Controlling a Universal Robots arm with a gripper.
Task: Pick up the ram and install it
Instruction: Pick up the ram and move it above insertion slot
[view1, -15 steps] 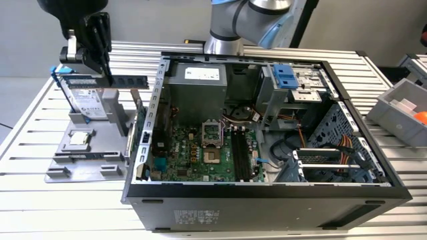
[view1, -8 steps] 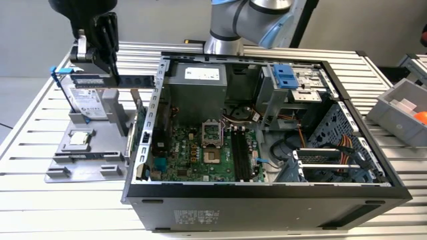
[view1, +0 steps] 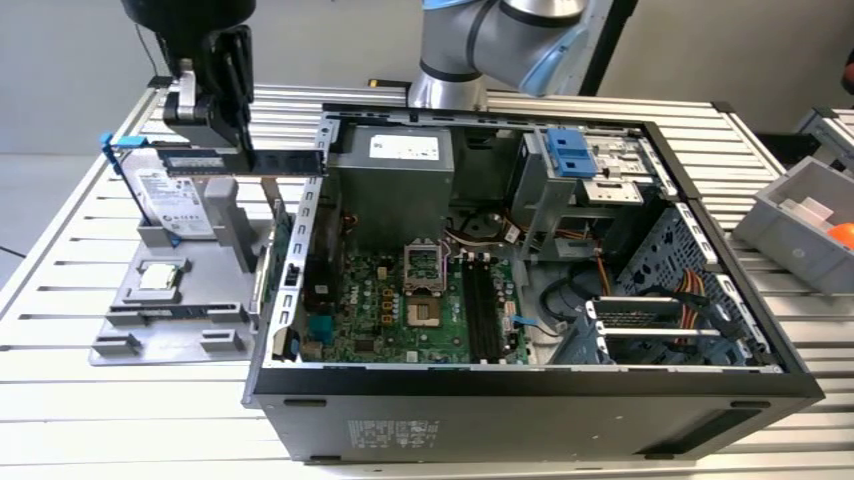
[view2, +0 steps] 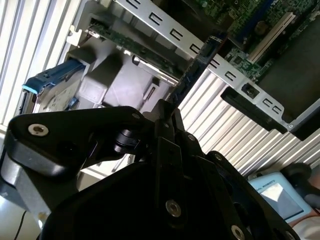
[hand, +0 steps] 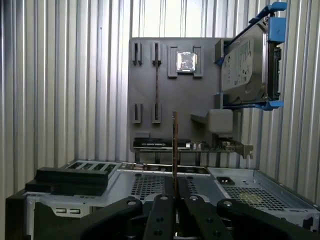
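- Where the black fingers meet in both wrist views, the gripper (hand: 175, 210) is recorded as closed on the ram (hand: 175, 150), which is clamped by its flat faces and seen edge-on.
- Ram, exterior view: it is held level in the upper left of the frame, lifted clear of the grey holder tray (view1: 174, 325). It hangs just above the hard drive (view1: 174, 200), and its free end is just beside the left wall of the computer case (view1: 534, 385).
- Carry, as judged: the long edge is best kept level and the grip firm, since a thin board can be levered askew by any brush against the case wall.
- CPU chip (view1: 160, 278): it is seated in the tray at mid-left of the frame, well apart from the ram, and is not to be disturbed.
- Memory slots (view1: 483, 305): dark parallel rails are seen on the board at frame centre, well apart from the ram. The stick lies crosswise to them, so a careful turn into line is judged necessary before any seating pressure.
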